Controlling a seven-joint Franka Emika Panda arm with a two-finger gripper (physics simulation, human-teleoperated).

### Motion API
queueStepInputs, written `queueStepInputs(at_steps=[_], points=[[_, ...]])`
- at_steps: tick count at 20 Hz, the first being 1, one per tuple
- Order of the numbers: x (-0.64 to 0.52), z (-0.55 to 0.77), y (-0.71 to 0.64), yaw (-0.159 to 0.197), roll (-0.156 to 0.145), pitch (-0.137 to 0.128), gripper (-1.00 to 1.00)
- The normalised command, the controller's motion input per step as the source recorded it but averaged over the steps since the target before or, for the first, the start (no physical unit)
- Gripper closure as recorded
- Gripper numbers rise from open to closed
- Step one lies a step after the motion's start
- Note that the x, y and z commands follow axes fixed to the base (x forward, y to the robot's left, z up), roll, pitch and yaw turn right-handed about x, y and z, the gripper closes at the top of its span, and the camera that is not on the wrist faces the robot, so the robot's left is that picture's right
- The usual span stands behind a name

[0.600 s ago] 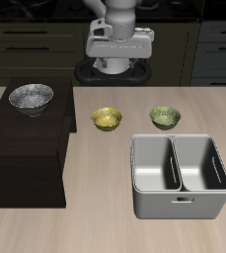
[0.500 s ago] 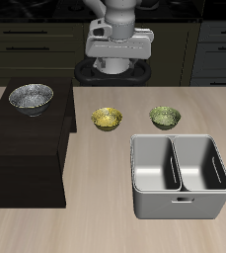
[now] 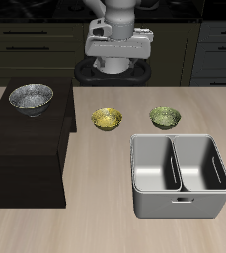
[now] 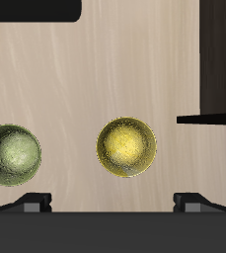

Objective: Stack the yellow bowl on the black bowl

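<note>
The yellow bowl [image 3: 107, 119] sits upright on the wooden table, about mid-table; it also shows in the wrist view [image 4: 126, 146]. The black bowl [image 3: 31, 98], wider, with a speckled metallic inside, stands on top of a dark cabinet [image 3: 26, 148]; it is out of the wrist view. My gripper [image 3: 119, 69] hangs high above the back of the table, behind the yellow bowl and well clear of it. In the wrist view the gripper [image 4: 113, 203] is open and empty, with its fingertips [image 4: 31, 203] spread wide.
An olive-green bowl [image 3: 165, 117] sits on the table beside the yellow one, also in the wrist view [image 4: 11, 153]. A grey two-compartment basin [image 3: 180, 201] stands near the table's front edge. The dark cabinet's edge shows in the wrist view [image 4: 221, 59].
</note>
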Motion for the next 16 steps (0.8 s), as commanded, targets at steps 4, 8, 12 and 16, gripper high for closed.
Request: queueStepInputs(at_steps=[4,8,12,16], points=[[-0.09,-0.04,0.00,0.007,0.010,-0.050,-1.00],[-0.09,-0.08,0.02,0.023,-0.007,-0.080,-1.00],[-0.04,-0.11,0.00,0.024,0.015,-0.033,-1.00],[-0.04,-0.38,-0.06,0.069,0.013,-0.055,-1.00]])
